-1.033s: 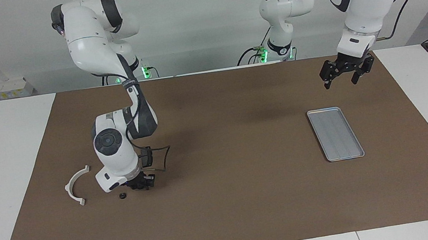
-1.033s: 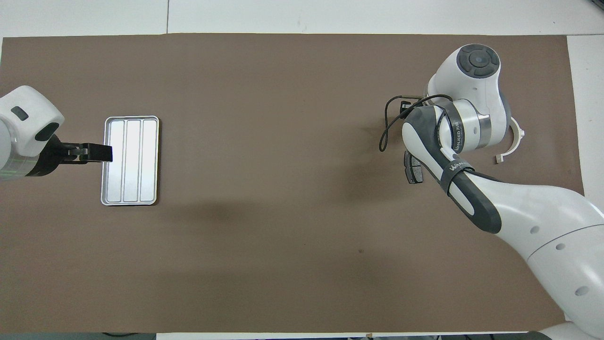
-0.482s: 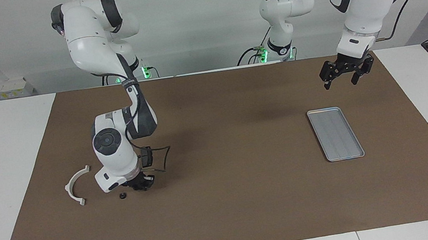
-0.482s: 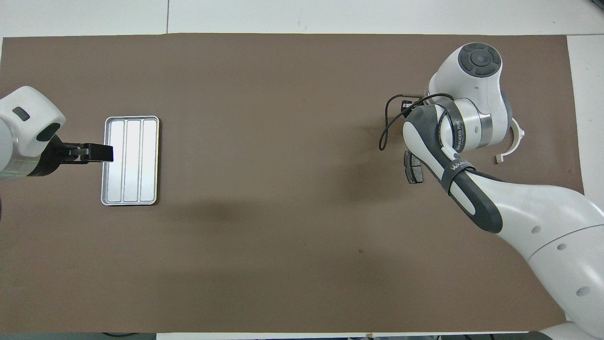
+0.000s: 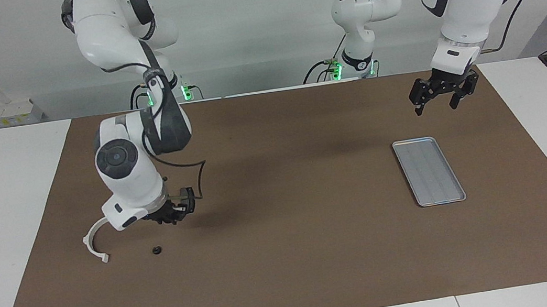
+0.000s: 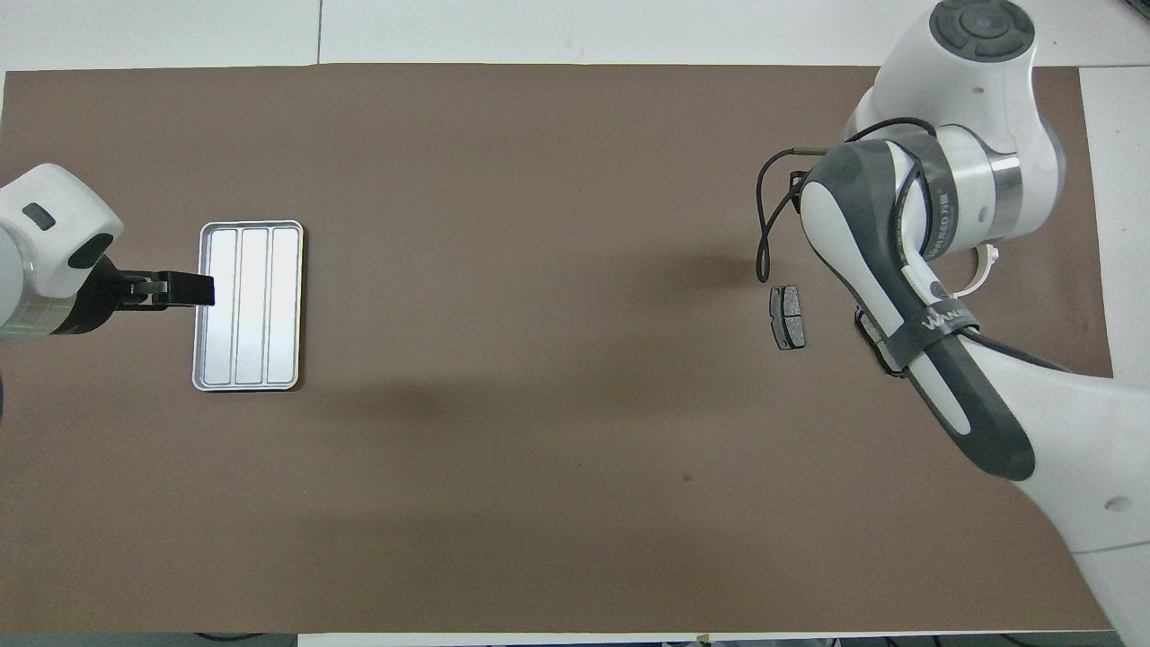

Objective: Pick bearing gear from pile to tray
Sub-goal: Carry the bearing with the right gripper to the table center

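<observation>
Facing the robots: holding the left gripper (image 5: 439, 95) in the air over the brown mat (image 5: 290, 278) beside the tray (image 5: 429, 171), fingers spread open and gripping nothing, arm waiting. Hanging the right gripper (image 5: 172, 217) clear of the mat over the pile at the right arm's end, with no telling whether its fingers are closed on anything. Leaving a small black round part (image 5: 157, 250) lying on the mat near the white bracket (image 5: 90, 240), well apart from the tray. From overhead: covering one edge of the tray (image 6: 250, 305) with the left gripper (image 6: 184, 290); showing one dark brake pad (image 6: 789, 316) lying in plain sight, a second brake pad (image 6: 876, 334) and the white bracket (image 6: 986, 262) peeking out from under the right arm, and hiding the right gripper and the round part beneath that arm.
</observation>
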